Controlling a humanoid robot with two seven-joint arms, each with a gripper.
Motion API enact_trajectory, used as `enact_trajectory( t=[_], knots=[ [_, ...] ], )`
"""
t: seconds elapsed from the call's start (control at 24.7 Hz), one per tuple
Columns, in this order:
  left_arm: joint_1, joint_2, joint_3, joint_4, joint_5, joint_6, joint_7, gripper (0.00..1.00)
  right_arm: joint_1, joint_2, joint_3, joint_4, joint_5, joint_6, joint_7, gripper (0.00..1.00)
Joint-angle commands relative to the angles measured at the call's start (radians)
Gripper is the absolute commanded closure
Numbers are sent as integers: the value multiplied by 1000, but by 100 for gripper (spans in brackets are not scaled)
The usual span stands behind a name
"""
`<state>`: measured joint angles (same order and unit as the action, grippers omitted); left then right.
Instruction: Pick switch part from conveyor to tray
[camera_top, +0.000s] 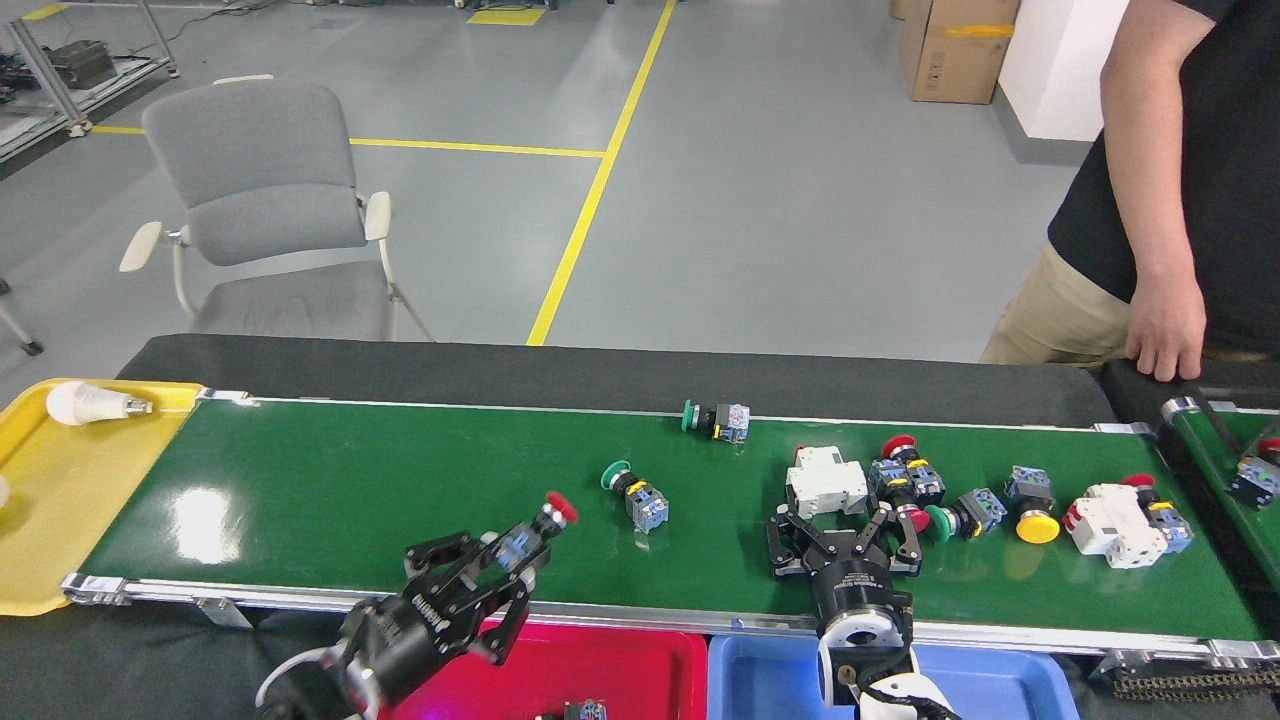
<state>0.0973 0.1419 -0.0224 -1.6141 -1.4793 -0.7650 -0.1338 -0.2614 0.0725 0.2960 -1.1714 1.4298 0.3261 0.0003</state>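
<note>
The conveyor (330, 480) is a wide green belt crossing the head view. My left gripper (505, 560) is over the belt's near rail, shut on a switch part (530, 535) with a blue body and a red cap pointing up and right. A red tray (600, 665) lies just below it. My right gripper (845, 535) is closing on a white breaker on the belt, with a red-capped switch (912, 518) by its right finger. Other switch parts lie loose: green-capped ones (635, 495) (715, 418) and a yellow-capped one (1030, 500).
A blue tray (760, 680) sits beside the red one. A yellow tray (50, 500) with a light bulb (85, 402) is at the belt's left end. A person's hand (1160, 340) rests at the far right, by a narrower belt (1225, 465). A grey chair (260, 200) stands behind.
</note>
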Motion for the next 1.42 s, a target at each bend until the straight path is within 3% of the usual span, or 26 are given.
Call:
enact_trajectory(
  t=[0.0,0.08,0.2,0.32,0.44,0.57,0.65,0.69,0.77,0.81,0.97,1.09,1.13,1.25,1.37],
  knots=[
    [25,-2,16,-32,5,-20,5,1,-18,-10,-8,-20,0,1,21,84],
    [38,-8,39,-35,7,-20,5,1,-4,-11,-8,-80,0,-19,21,84],
    [81,-18,117,-70,8,-20,6,1,73,-48,-11,-260,-2,-99,21,84],
    [105,-108,260,-110,7,-7,10,1,211,-131,-21,-459,-29,-220,21,83],
    [110,-128,420,-109,7,263,17,1,364,-211,-40,-599,-123,-348,17,80],
    [168,-128,565,-99,7,335,49,1,444,-252,-83,-599,-153,-467,-3,73],
    [216,-128,598,-107,8,329,79,1,505,-250,-143,-599,-178,-530,-25,66],
    [237,-127,596,-110,11,317,85,1,547,-247,-175,-599,-196,-575,-49,55],
    [257,-128,593,-121,39,273,83,1,603,-247,-232,-599,-206,-618,-89,8],
    [257,-136,588,-124,43,251,85,1,630,-247,-255,-599,-206,-622,-92,3],
    [205,-128,496,-133,40,236,77,1,648,-224,-311,-597,-210,-611,-88,2],
    [110,-124,432,-132,14,242,60,1,626,-97,-334,-597,-198,-565,-83,2],
    [81,-124,420,-127,-9,242,48,1,614,-79,-333,-597,-183,-526,-79,2],
    [-5,-122,368,-56,-61,239,40,1,562,-69,-324,-597,-81,-427,-51,2],
    [-65,-122,305,26,-81,243,39,1,522,-60,-298,-585,-58,-404,-29,2]
  ],
)
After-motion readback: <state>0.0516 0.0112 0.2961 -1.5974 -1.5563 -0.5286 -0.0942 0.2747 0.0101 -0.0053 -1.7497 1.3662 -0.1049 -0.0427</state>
